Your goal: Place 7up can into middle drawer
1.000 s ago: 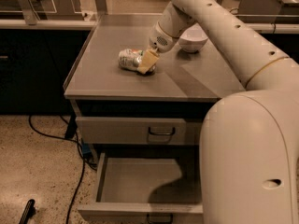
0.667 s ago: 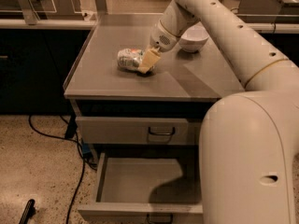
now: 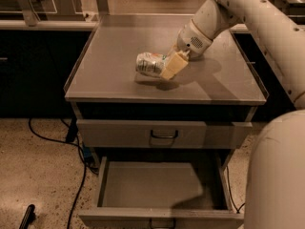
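Observation:
The 7up can (image 3: 148, 63), dented and silvery with green and red marks, is held on its side just above the middle of the grey cabinet top (image 3: 114, 42), with a shadow under it. My gripper (image 3: 167, 70) is shut on the can's right end; one cream finger (image 3: 174, 65) shows in front of it. The middle drawer (image 3: 162, 187) is pulled open below, with a flat bare floor and a black loop handle (image 3: 162, 223) at the bottom edge.
The upper drawer front (image 3: 119, 133) with its black handle (image 3: 164, 135) is shut. My white arm (image 3: 257, 18) crosses the right side and its large body (image 3: 279, 175) covers the lower right. Black cables (image 3: 52, 140) lie on the speckled floor at left.
The gripper has closed on the can and has drawn it slightly toward the front. The arm has moved, and the white bowl behind the arm no longer shows.

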